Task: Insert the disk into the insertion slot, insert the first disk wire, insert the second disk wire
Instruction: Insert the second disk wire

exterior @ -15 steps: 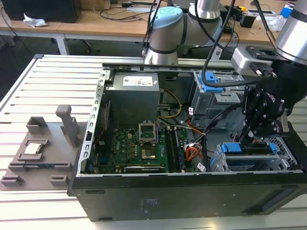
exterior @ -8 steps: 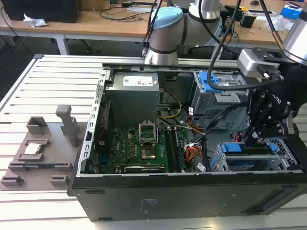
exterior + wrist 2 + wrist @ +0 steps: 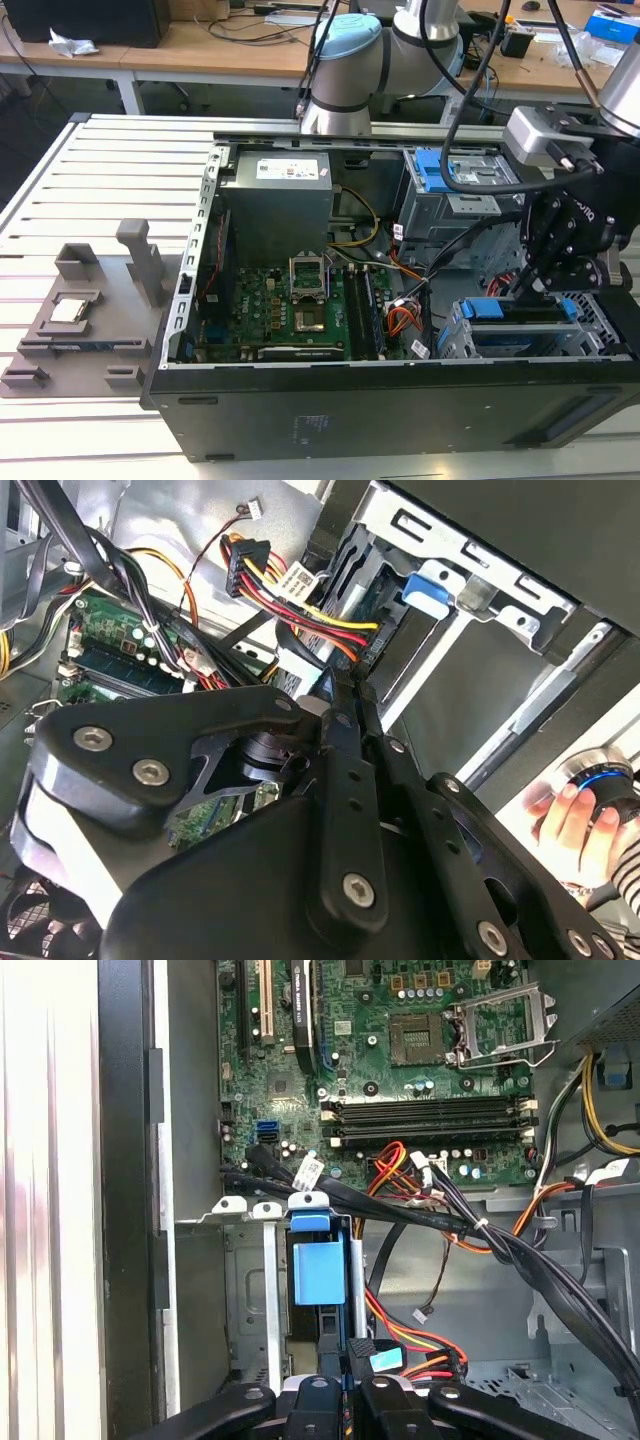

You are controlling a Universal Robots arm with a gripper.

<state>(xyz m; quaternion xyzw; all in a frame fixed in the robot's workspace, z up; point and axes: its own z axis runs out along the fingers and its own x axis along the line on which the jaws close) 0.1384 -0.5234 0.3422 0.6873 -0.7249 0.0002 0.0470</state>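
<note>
The hand [image 3: 535, 285] hangs low inside the open computer case [image 3: 300, 420], right at the back edge of the disk [image 3: 520, 312], which already sits in the insertion slot [image 3: 455, 340] at the exterior view's right. In the first wrist view the 2 fingers [image 3: 375, 1400] stand close together around a small black connector with a blue tag [image 3: 375, 1358], just beside the disk's blue caddy [image 3: 318, 1270]. I judge the hand to be clenched on that connector, though the actual contact is partly masked by the finger links.

So the step in hand looks like seating 1 of the disk wires. To do it well, the plug should meet its socket squarely, with no tilt, and be pushed along the socket's own axis; a sideways load could bend the plug or nudge the caddy. The red, yellow and black wire bundle [image 3: 420, 1335] lies just beside the fingers, and the thicker black cable bundle [image 3: 470, 1230] crosses a little farther in, so slack there must stay free of the fingers.

Farther on lie the motherboard [image 3: 290, 305] with its bare processor socket [image 3: 418, 1032], then the grey power supply [image 3: 275, 205]. In the second wrist view a person's hand [image 3: 570, 825] rests on a round device outside the case, well apart from the work.
</note>
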